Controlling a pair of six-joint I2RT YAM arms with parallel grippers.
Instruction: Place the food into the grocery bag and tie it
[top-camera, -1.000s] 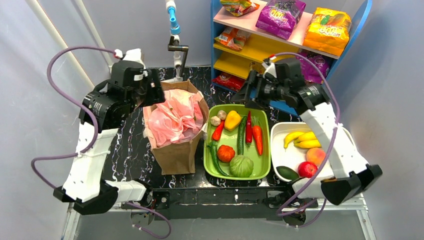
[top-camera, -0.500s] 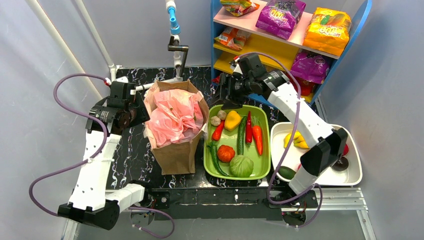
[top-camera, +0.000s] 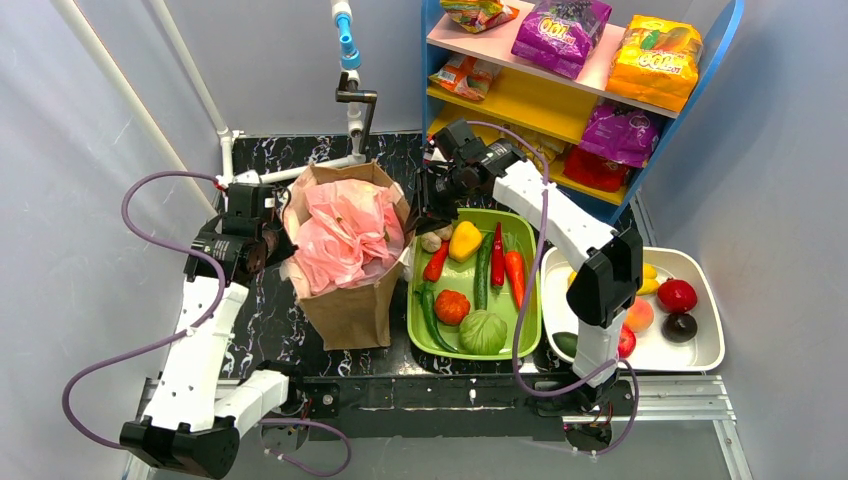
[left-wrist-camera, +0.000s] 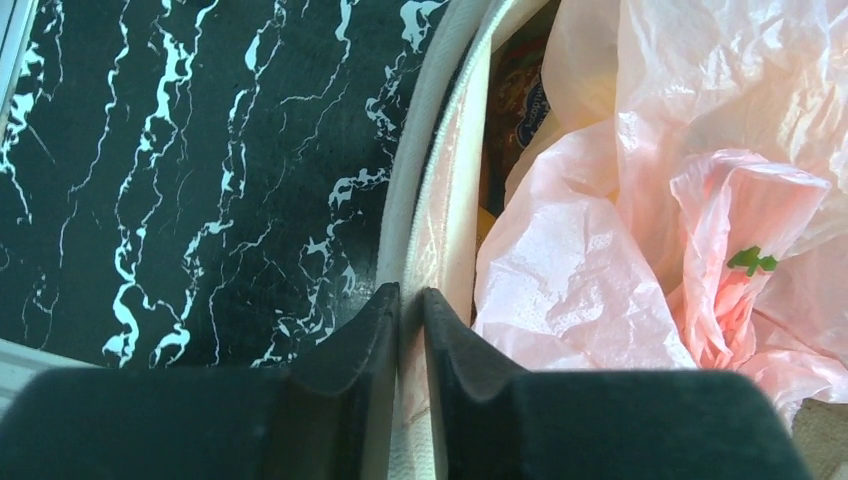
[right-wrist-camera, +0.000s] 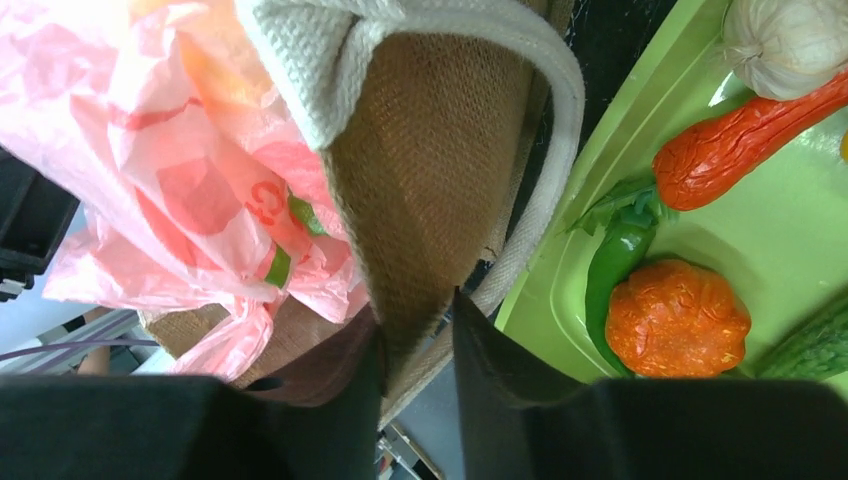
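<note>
Wrist views: left fingers (left-wrist-camera: 345, 345) and right fingers (right-wrist-camera: 495, 360) each pinch one brown sack (top-camera: 350, 305) holding one pink bag (top-camera: 345, 230).

Comes to one stiff brown woven bag (top-camera: 350, 310), one crinkly pink plastic bag (top-camera: 345, 235). Also one shallow green plastic tray (top-camera: 522, 325), one shallow white plastic tray (top-camera: 710, 345).

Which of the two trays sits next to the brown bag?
The green tray, immediately right of the brown bag. The white tray lies farther right, beyond the green one.
</note>
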